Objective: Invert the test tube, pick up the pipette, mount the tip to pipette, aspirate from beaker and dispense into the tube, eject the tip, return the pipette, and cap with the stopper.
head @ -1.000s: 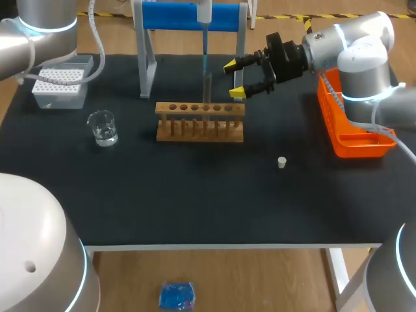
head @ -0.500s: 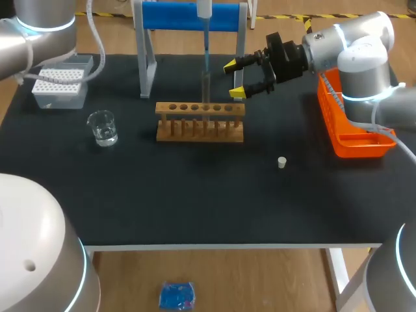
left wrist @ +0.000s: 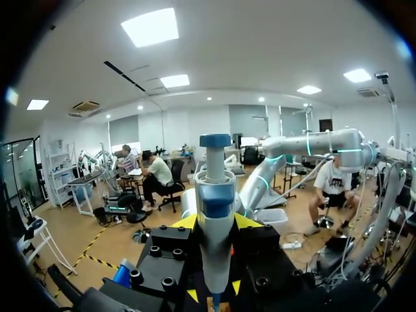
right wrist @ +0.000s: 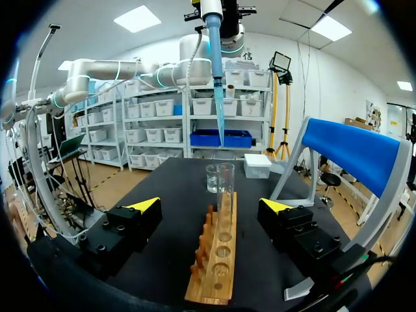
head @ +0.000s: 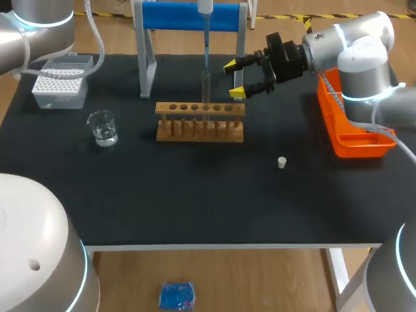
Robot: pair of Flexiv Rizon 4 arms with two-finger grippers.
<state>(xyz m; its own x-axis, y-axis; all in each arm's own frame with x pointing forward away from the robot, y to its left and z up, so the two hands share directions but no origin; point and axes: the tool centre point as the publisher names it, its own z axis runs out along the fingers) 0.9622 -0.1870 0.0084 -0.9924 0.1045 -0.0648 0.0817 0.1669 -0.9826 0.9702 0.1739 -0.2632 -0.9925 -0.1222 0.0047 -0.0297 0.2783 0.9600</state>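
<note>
Between the left jaws, clamped from both sides, stands the pipette (left wrist: 216,208), its blue tip (right wrist: 217,104) hanging just above the mouth of the test tube (right wrist: 225,185), not touching it. That tube stands upright in the wooden rack (right wrist: 211,273), which lies ahead of the right jaws, spread wide and holding nothing. Farther from them on the desk (head: 195,195) sit the stopper (head: 281,162), the beaker (head: 103,127) of clear liquid and the tip box (head: 60,81).

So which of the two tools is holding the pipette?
The left tool, shut on the pipette over the test tube. The right tool stands open and empty, by the wooden rack.
</note>
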